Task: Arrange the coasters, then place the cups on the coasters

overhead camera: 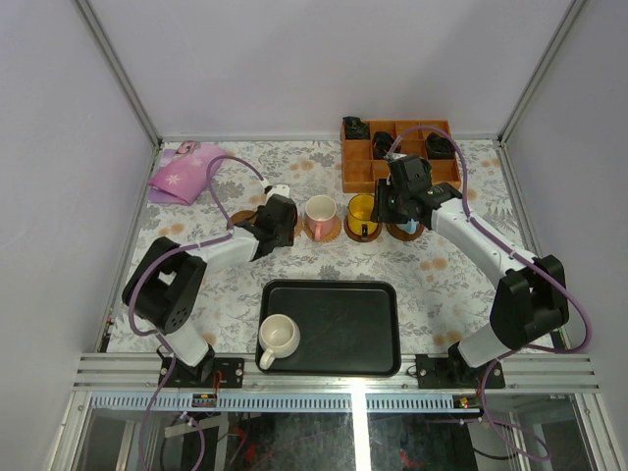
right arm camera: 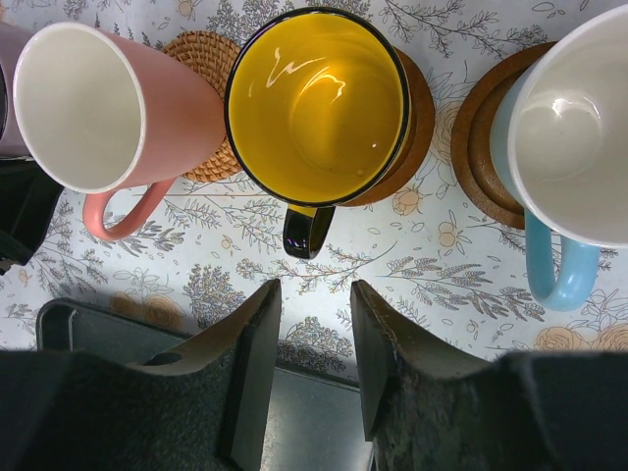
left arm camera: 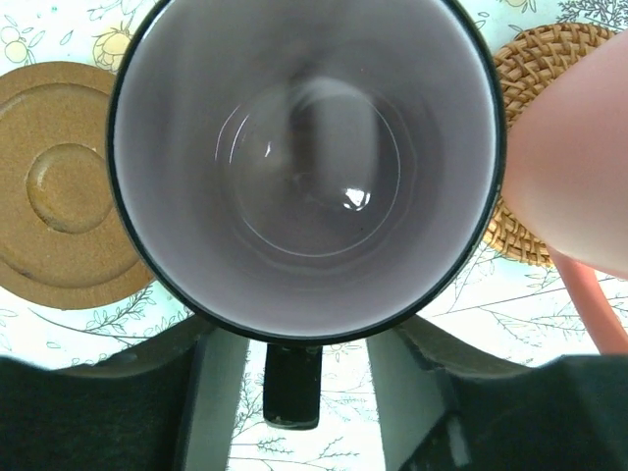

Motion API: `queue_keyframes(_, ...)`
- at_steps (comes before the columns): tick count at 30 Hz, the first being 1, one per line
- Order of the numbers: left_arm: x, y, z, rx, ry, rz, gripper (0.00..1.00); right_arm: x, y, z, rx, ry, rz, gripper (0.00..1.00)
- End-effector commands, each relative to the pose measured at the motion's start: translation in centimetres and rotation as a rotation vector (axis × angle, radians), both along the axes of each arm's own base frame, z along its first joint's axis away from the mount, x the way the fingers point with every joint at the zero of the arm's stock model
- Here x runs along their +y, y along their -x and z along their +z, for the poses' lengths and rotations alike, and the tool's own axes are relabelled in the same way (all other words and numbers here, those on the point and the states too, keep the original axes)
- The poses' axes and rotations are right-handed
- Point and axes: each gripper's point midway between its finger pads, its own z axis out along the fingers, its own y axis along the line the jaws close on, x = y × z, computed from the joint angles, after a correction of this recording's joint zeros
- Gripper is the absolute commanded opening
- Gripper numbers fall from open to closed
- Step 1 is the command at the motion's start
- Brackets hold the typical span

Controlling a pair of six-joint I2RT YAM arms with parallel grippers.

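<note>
The mauve cup (left arm camera: 304, 157), black-rimmed, fills the left wrist view. Its black handle (left arm camera: 292, 388) lies between the fingers of my left gripper (left arm camera: 306, 365) with a gap on each side, so the jaws are open. What the cup stands on is hidden. An empty brown coaster (left arm camera: 59, 186) lies to its left. The pink cup (right arm camera: 88, 108) stands on a woven coaster (right arm camera: 201, 49), the yellow cup (right arm camera: 319, 98) on a dark coaster (right arm camera: 420, 108), the blue cup (right arm camera: 569, 128) on a brown coaster (right arm camera: 476, 137). My right gripper (right arm camera: 314, 324) hangs open and empty in front of the yellow cup. The cream cup (overhead camera: 278, 337) sits on the tray.
A black tray (overhead camera: 343, 324) lies at the near middle of the table. An orange compartment box (overhead camera: 365, 157) with black coiled items stands at the back right. A pink cloth (overhead camera: 184, 175) lies at the back left. Grey walls close in three sides.
</note>
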Motion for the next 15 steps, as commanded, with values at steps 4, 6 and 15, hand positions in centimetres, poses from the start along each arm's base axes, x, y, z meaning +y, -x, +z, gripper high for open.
queue_keyframes(4, 1.0, 0.2, 1.8, -0.023, 0.002, 0.049, 0.69, 0.6, -1.2, 1.9, -0.051, -0.041, 0.001, 0.42)
queue_keyframes(6, 1.2, 0.9, 2.2, -0.016, 0.013, 0.061, 0.76, 0.6, -1.2, 1.8, -0.05, -0.04, 0.001, 0.42)
queue_keyframes(15, 3.0, 6.0, 7.5, 0.017, 0.073, 0.102, 0.96, 0.7, -1.0, 2.2, -0.056, -0.037, 0.023, 0.42)
